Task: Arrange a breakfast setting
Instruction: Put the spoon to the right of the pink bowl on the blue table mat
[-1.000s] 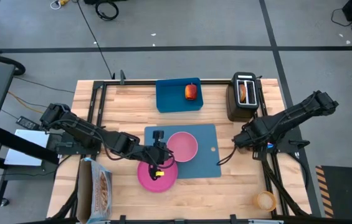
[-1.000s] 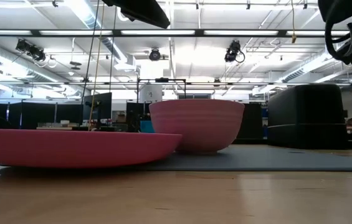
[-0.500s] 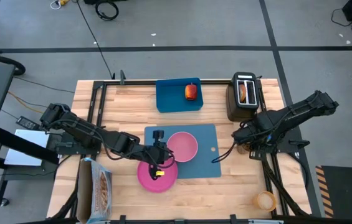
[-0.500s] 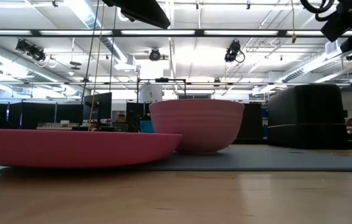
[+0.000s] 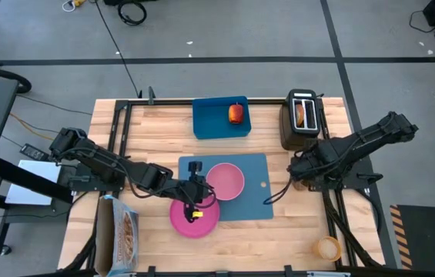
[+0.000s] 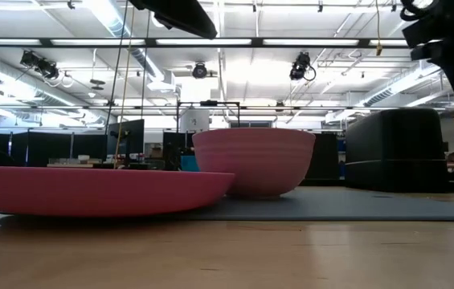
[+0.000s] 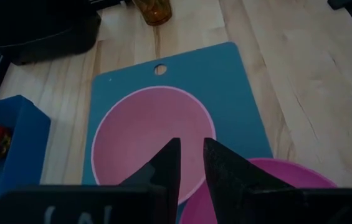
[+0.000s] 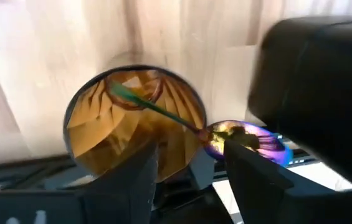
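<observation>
Counted on the counter [image 5: 155, 235]: one mat [image 5: 267, 204], one plate [image 5: 179, 223], one bowl [image 5: 229, 181], one apple [image 5: 236, 114], one tray [image 5: 209, 123], one toaster [image 5: 290, 127], two orange cups [image 8: 132, 124], one spoon [image 8: 163, 112], two claws.

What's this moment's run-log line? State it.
left gripper over pink round plate | right gripper open above orange translucent cup, teal-handled spoon inside

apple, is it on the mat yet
No, the apple sits in the blue tray, apart from the mat.
</observation>
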Controlling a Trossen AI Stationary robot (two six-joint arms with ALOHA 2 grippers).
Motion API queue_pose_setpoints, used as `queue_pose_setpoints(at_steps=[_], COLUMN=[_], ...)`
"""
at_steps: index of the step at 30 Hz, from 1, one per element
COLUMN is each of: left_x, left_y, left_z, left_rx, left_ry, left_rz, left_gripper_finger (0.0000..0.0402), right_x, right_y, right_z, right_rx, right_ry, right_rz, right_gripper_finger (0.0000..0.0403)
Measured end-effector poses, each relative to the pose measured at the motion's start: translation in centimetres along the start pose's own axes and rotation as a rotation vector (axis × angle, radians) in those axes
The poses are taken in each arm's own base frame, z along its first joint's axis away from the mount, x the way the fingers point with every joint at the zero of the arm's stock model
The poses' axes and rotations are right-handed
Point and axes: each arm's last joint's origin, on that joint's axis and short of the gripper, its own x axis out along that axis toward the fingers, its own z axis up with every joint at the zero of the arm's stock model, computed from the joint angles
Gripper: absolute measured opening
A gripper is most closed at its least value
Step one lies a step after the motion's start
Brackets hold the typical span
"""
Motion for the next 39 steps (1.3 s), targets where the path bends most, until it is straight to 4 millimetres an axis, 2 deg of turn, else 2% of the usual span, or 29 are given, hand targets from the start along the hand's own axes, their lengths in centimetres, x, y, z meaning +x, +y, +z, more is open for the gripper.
queue_pose_setpoints(at_steps=[6, 13, 17, 24, 32, 39], left_x=[0.1, 0.2, 0.3, 0.4, 0.3, 0.3], left_y=[0.2, 0.7, 0.8, 1.0, 1.0, 1.0], left_z=[-0.1, -0.1, -0.1, -0.2, -0.7, -0.8], left_rx=[-0.014, -0.022, -0.024, -0.009, 0.011, 0.04], left_ry=[0.014, 0.019, 0.021, 0.032, 0.078, 0.091], left_rz=[0.005, 0.017, 0.021, 0.024, 0.026, 0.025], left_gripper_finger=[0.0078, 0.0078, 0.0078, 0.0078, 0.0078, 0.0078], right_x=[-0.6, -1.8, -1.1, 0.7, 1.5, 2.1], right_y=[-0.8, -2.6, -3.2, -3.2, -2.9, -2.6], right_z=[-1.0, -4.2, -5.0, -4.9, -4.0, -2.7], right_rx=[0.25, 0.622, 0.838, 1.091, 1.256, 1.342], right_ry=[-0.037, -0.196, -0.221, -0.143, -0.217, -0.187], right_rz=[0.059, 0.146, 0.143, 0.136, 0.137, 0.026], right_gripper_finger=[0.0197, 0.0211, 0.0237, 0.0287, 0.034, 0.0338])
